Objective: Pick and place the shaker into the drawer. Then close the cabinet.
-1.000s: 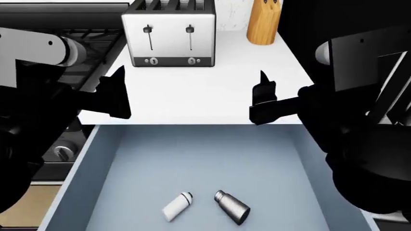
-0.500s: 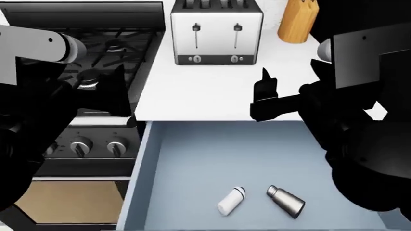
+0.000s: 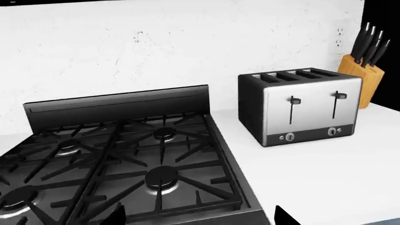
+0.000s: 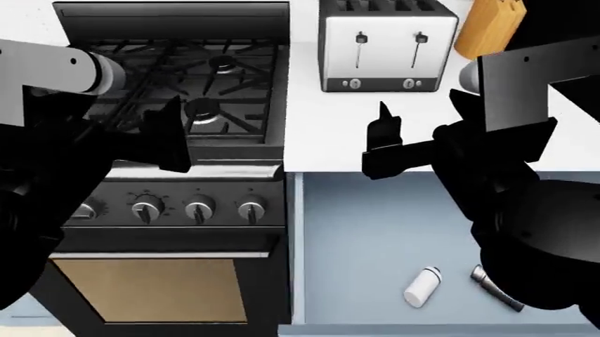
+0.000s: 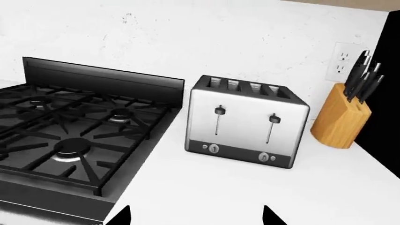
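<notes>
The pale blue-grey drawer stands pulled open under the white counter, at the lower right of the head view. A white shaker lies on its side on the drawer's floor. A steel shaker lies beside it, partly hidden by my right arm. My left gripper hovers open over the stove's front edge. My right gripper hovers open above the counter, just behind the drawer. Both are empty. The cabinet body is out of view.
A black gas stove with knobs and an oven door fills the left. A steel toaster stands at the counter's back. A wooden knife block stands right of it.
The whole scene has slid to the right in the head view: the stove has come in at the left and the drawer now sits at the lower right. Both grippers hold their pose.
</notes>
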Motion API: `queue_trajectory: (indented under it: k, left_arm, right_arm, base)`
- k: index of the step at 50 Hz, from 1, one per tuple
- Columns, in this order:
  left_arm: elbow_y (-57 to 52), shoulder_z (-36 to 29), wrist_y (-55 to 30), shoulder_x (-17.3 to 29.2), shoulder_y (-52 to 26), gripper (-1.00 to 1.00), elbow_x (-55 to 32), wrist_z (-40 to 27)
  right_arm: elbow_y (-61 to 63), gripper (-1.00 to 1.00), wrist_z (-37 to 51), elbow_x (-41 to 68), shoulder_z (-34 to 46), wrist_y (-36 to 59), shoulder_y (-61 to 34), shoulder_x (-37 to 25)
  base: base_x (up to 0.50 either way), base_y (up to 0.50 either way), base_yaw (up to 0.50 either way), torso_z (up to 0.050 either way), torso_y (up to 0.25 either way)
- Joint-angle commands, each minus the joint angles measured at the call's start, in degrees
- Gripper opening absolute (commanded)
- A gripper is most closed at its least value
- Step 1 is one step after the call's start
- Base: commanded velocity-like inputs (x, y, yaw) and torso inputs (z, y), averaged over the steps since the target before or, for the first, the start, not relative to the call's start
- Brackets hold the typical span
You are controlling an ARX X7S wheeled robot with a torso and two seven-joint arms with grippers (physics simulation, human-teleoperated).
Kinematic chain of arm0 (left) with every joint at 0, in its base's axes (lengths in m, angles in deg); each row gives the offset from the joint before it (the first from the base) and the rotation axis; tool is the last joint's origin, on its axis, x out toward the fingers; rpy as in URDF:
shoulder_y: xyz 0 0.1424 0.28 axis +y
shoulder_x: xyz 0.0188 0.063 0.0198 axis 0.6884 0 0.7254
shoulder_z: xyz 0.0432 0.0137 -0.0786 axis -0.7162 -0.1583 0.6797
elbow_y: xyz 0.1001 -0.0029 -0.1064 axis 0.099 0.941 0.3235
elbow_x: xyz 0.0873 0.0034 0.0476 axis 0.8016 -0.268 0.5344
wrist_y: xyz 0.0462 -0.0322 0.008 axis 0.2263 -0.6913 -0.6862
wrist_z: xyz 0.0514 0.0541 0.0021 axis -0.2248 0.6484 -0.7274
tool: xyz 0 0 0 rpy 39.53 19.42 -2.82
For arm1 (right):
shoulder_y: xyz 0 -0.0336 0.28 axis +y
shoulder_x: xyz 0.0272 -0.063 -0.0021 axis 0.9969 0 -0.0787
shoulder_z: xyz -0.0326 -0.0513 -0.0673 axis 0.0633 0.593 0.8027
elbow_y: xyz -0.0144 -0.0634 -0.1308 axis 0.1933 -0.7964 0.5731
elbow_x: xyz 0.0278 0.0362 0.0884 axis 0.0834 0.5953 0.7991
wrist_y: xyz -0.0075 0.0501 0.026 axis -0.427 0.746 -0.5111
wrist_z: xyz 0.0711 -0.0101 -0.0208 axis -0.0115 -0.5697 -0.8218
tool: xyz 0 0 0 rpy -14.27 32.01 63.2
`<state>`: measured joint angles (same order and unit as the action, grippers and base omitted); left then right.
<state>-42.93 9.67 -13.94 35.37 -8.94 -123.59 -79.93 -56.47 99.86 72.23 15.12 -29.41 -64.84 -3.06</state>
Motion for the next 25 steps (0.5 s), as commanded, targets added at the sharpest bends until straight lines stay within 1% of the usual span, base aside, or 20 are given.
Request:
queue_trajectory:
  k: [1, 7, 25]
  left_arm:
    - [-0.2, 0.2, 0.6, 0.3, 0.7, 1.00, 0.2, 0.2]
    - [-0.2, 1.2, 1.6, 0.7, 2.4, 1.00, 1.4, 1.3]
    - [-0.7, 1.6, 2.3, 1.6, 4.3, 1.00, 2.5, 2.1]
  right_arm:
    - [0.0, 1.00, -0.3, -0.3, 0.2, -0.4, 0.2, 0.0]
    - [0.1, 1.00, -0.7, -0.6, -0.1, -1.0, 0.7, -0.3]
    - [1.0, 1.00, -0.7, -0.9, -0.5, -2.4, 2.2, -0.8]
  base:
    - [0.00, 0.50, 0.00, 0.000, 0.000]
    - [0.00, 0.50, 0.00, 0.000, 0.000]
    - [0.00, 0.50, 0.00, 0.000, 0.000]
